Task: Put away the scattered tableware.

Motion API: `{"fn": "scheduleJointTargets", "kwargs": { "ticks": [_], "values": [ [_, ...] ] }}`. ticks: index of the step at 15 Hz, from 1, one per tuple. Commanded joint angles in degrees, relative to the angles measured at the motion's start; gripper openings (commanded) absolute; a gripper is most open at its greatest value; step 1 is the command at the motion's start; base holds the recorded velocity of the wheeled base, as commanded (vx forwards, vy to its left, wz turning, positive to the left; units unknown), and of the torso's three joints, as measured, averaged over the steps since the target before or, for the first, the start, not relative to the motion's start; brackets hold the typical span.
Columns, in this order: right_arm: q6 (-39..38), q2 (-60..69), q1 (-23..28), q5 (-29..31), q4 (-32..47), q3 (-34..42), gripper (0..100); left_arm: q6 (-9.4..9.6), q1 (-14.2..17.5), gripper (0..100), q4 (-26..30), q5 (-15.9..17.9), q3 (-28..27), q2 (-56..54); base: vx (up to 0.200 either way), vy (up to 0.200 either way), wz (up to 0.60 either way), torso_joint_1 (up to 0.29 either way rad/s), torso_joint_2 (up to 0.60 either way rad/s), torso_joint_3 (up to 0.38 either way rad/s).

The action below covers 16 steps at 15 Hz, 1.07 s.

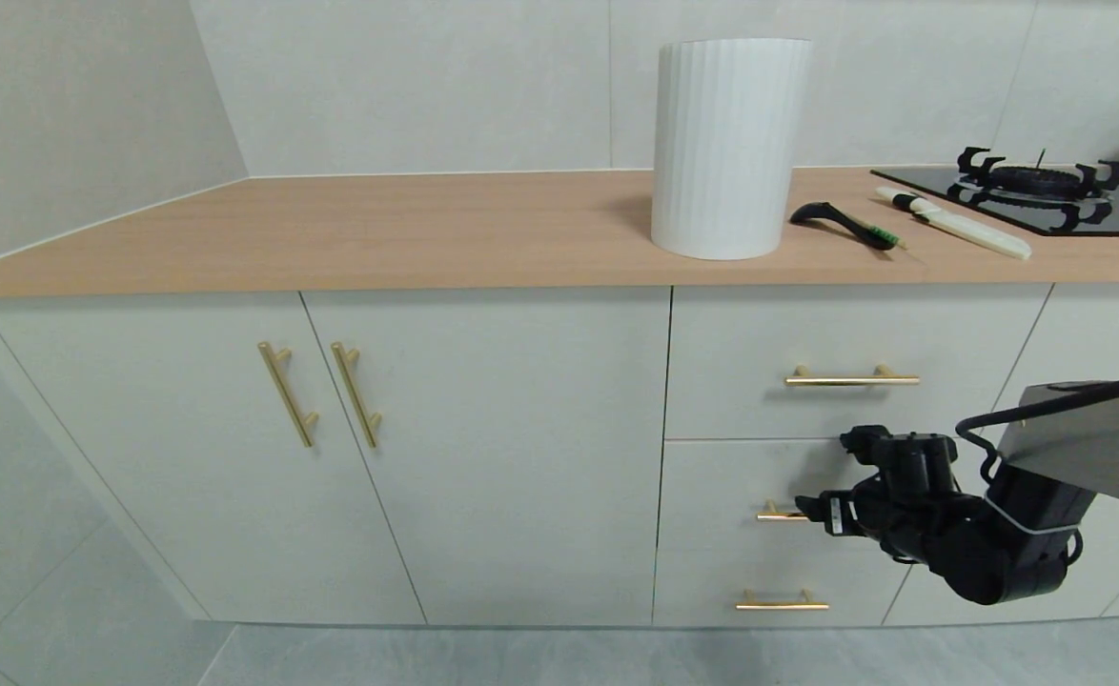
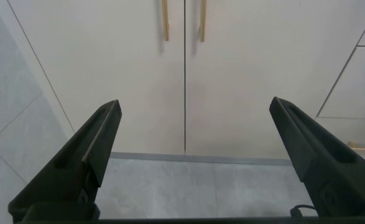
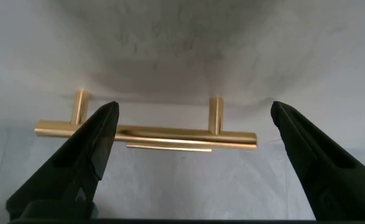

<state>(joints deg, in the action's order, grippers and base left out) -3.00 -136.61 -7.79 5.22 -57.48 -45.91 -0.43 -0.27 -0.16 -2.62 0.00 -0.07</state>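
On the wooden countertop (image 1: pixel 378 233) lie a black-handled utensil (image 1: pixel 845 225) and a white knife (image 1: pixel 956 225), beside a tall white ribbed canister (image 1: pixel 726 148). Below them is a stack of three drawers. My right gripper (image 1: pixel 812 505) sits at the middle drawer's gold handle (image 1: pixel 775 515). Its fingers are open, and the handle bar (image 3: pixel 145 132) lies across the gap between them without being clamped in my right gripper (image 3: pixel 194 112). My left gripper (image 2: pixel 194 106) is open and empty, low down, facing the double cabinet doors (image 2: pixel 185 74).
A black gas hob (image 1: pixel 1036 191) sits at the counter's right end. The top drawer handle (image 1: pixel 852 379) and bottom drawer handle (image 1: pixel 781 603) are above and below my right gripper. Two vertical gold door handles (image 1: pixel 288 395) are to the left. Grey tiled floor (image 1: pixel 521 657) runs below.
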Motion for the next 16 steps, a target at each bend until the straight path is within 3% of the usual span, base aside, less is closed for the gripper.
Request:
{"fn": "scheduleJointTargets", "kwargs": {
  "ticks": [1,16],
  "values": [
    [0.0,-1.4,-0.1,1.5,0.0,-1.0,100,-0.1,0.0,100,0.0,0.0,0.0,0.1,0.0,0.0,0.0,0.0,0.0,0.0],
    [2.8,-1.2,-0.5,2.0,0.4,2.9,100,-0.01,0.0,100,0.0,0.0,0.0,0.1,0.0,0.0,0.0,0.0,0.0,0.0]
  ]
}}
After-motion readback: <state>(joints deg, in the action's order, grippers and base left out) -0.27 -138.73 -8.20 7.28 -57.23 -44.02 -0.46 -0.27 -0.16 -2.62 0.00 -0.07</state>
